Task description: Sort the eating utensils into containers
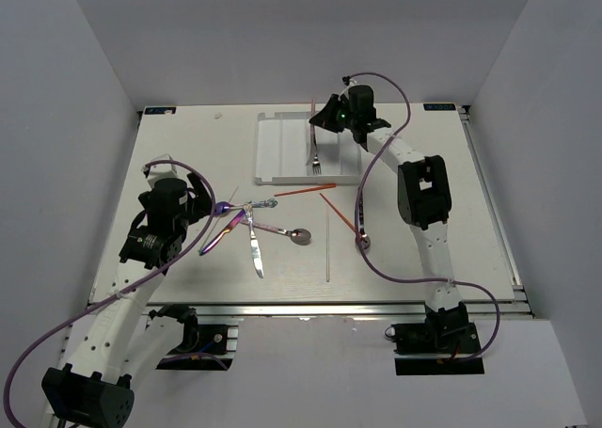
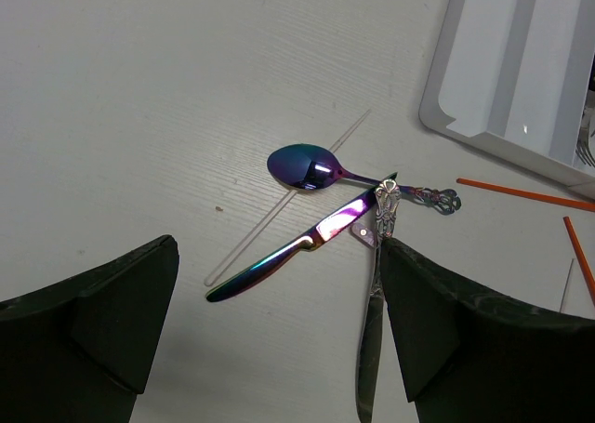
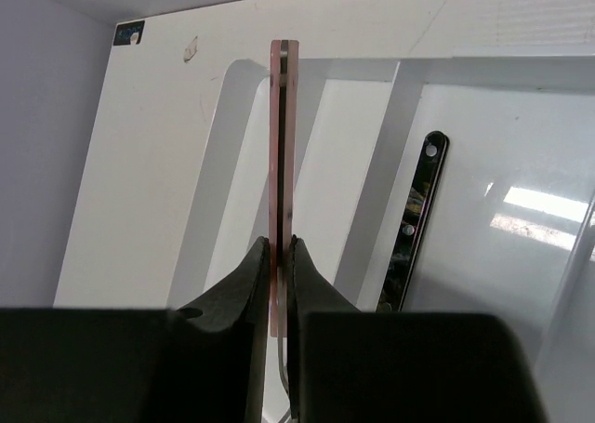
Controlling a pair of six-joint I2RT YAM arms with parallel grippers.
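The white divided tray [image 1: 282, 150] lies at the back of the table. My right gripper [image 1: 323, 127] hangs over it, shut on the pink handle [image 3: 283, 135] of a fork whose tines [image 1: 317, 165] point down into a compartment. A black-handled utensil [image 3: 414, 223] lies in the neighbouring compartment. My left gripper [image 2: 279, 349] is open above a crossed pile: an iridescent purple spoon [image 2: 302, 165], a purple knife [image 2: 279, 256] and a silver knife [image 2: 372, 349]. Nothing is between its fingers.
Two red-orange chopsticks [image 1: 299, 191] [image 1: 337, 212] lie in front of the tray, and a pale chopstick [image 1: 326, 245] lies lengthwise nearby. A round-bowled spoon [image 1: 299, 236] and a dark spoon [image 1: 362, 243] rest mid-table. A clear chopstick [image 2: 270, 220] lies under the purple pieces.
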